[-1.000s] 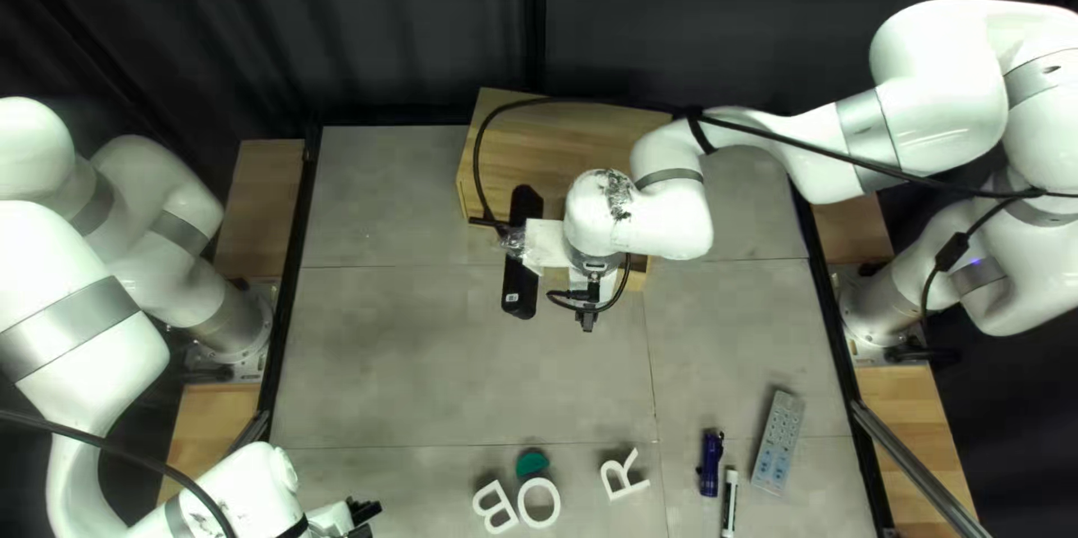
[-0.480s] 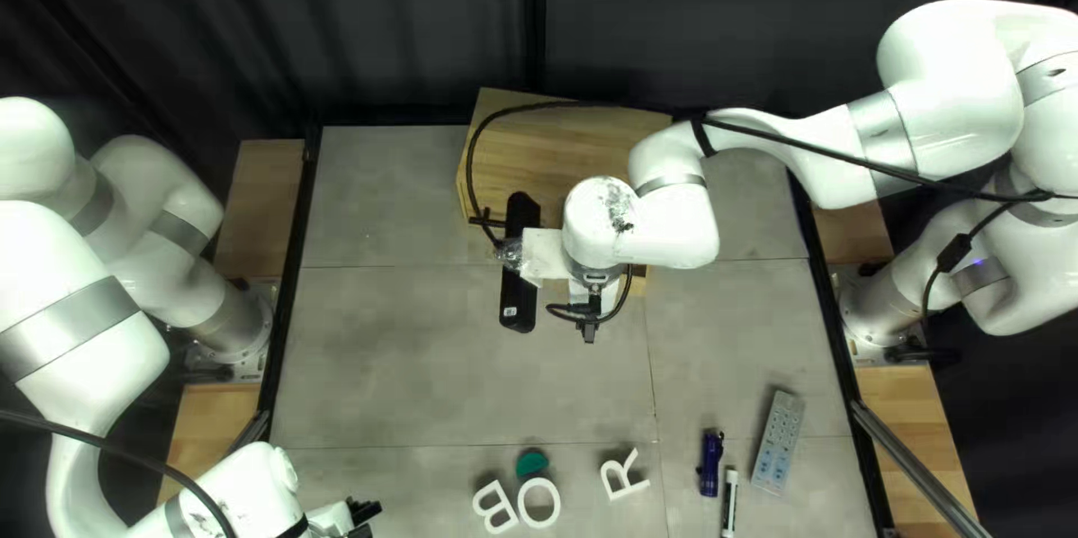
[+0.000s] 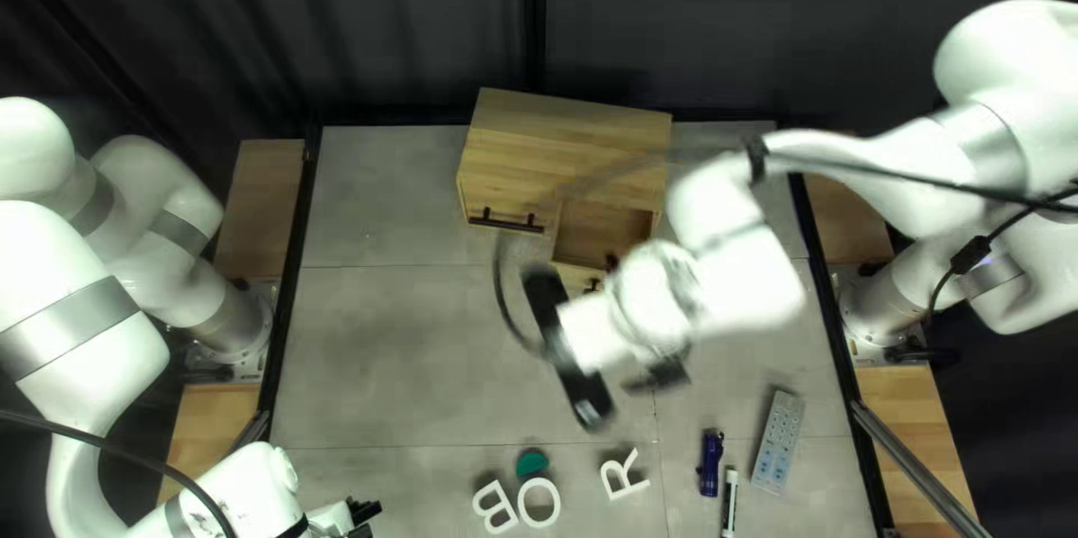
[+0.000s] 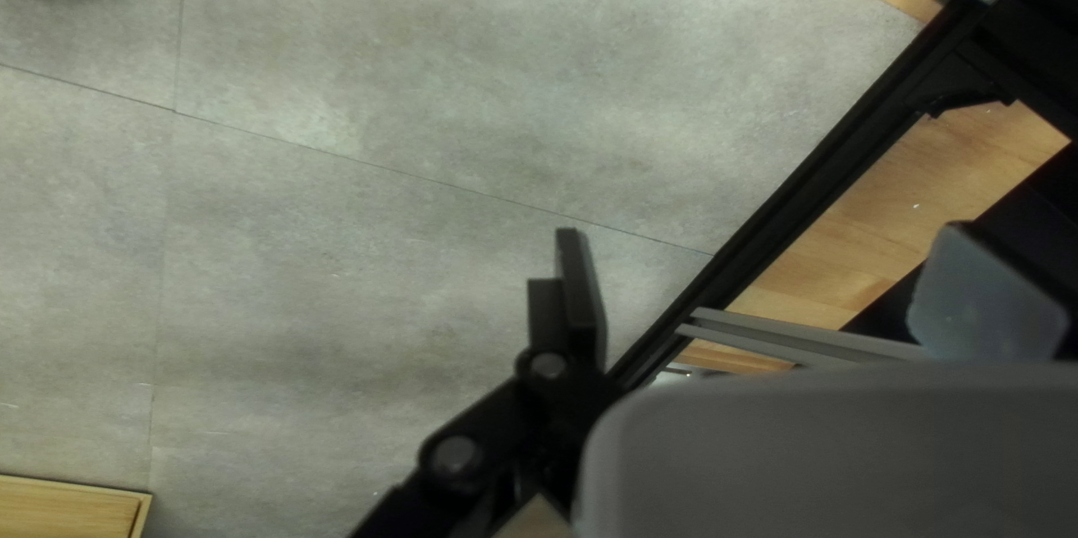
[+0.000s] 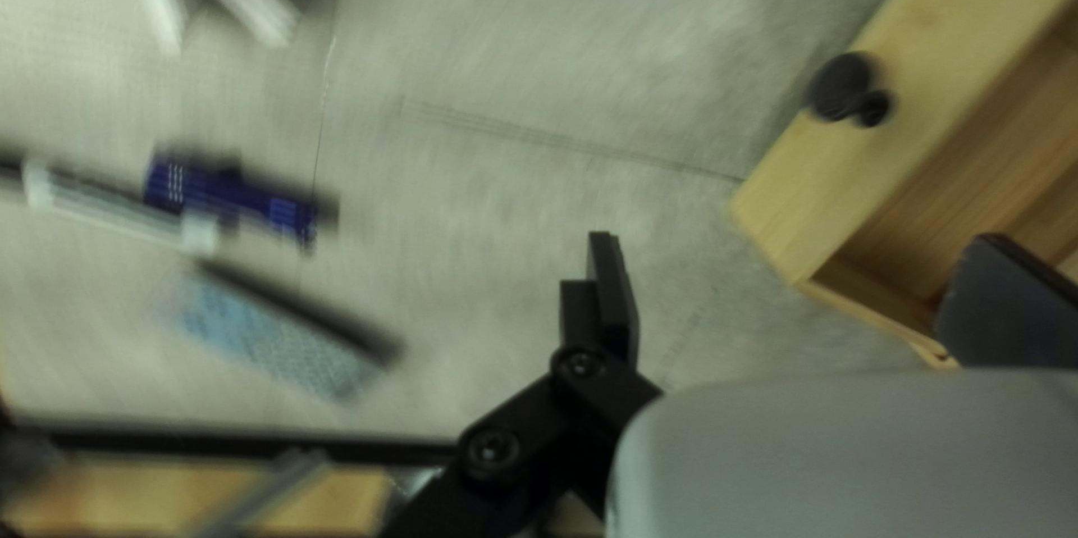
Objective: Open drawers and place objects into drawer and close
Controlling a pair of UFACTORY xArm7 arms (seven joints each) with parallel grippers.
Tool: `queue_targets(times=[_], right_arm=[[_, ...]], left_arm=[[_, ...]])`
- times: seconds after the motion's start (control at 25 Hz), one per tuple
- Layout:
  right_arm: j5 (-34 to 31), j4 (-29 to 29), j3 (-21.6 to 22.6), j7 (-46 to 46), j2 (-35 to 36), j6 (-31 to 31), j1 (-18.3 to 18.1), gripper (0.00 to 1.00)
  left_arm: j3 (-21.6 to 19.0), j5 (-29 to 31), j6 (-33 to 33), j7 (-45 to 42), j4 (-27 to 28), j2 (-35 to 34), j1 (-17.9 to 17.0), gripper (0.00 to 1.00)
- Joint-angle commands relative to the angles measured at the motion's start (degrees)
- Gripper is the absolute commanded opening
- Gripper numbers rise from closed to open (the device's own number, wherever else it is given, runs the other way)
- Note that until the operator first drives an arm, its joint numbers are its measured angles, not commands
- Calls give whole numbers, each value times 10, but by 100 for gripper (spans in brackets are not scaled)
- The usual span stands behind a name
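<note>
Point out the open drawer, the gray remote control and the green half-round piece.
Open drawer (image 5: 831, 184): right wrist view, on its front panel.
Gray remote control (image 3: 778, 443): top left view, mid-body.
Green half-round piece (image 3: 532, 463): top left view, middle of its upper face.

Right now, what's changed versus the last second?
Right arm swung away from the cabinet, toward the near edge and right of the top left view, uncovering the open drawer. Right gripper is open, empty; no grab or release visible. Left arm, letters, flashlight, marker, remote unmoved.
</note>
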Motion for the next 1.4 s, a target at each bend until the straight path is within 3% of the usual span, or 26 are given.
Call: queue_targets(times=[0.04,0.72,0.96,1.4], right_arm=[[-2,-25,32,-45,-13,5,33,100],[4,-60,50,-24,-29,1,50,100],[6,-25,71,-12,11,4,70,100],[47,-92,99,16,48,-112,96,100]], left_arm=[[0,0,0,0,0,0,0,100],[0,0,0,0,0,0,0,100],[0,0,0,0,0,0,0,100],[0,0,0,0,0,0,0,100]])
